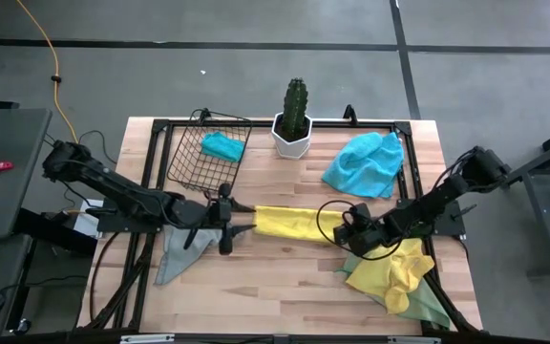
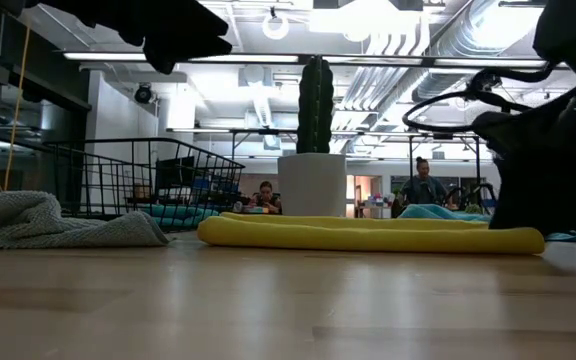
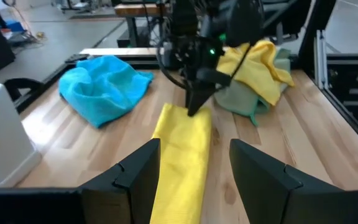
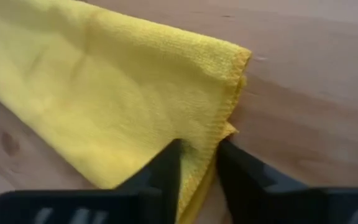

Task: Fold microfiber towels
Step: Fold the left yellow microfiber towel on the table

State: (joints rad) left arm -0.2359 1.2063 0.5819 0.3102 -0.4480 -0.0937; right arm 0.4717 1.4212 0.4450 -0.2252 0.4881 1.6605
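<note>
Overhead layout: a folded yellow towel (image 1: 292, 225) lies as a long strip at the centre of the wooden table (image 1: 285, 277), running from 9 to 3 o'clock between the two arms. The left gripper (image 1: 229, 223) sits at the strip's 9 o'clock end with its fingers spread; the left wrist view looks along the strip between those open fingers (image 3: 129, 174). The right gripper (image 1: 347, 229) meets the strip's 3 o'clock end, and the right wrist view shows the contact up close: its fingers (image 4: 160, 171) are drawn close on a folded corner of the towel's hemmed edge.

Other towels: a turquoise one (image 1: 366, 164) bunched at 1 o'clock, a second turquoise one (image 1: 223, 145) inside the wire basket (image 1: 191, 162) at 11 o'clock, a grey one (image 1: 175, 250) crumpled at 8 o'clock, and a yellow one (image 1: 390, 270) heaped on a pale green one (image 1: 428, 304) at 4 o'clock. A potted cactus (image 1: 295, 117) stands at 12 o'clock.

Table-level view: the strip appears as a low yellow roll in front of the cactus pot; people, probably seated, show in the room behind.
</note>
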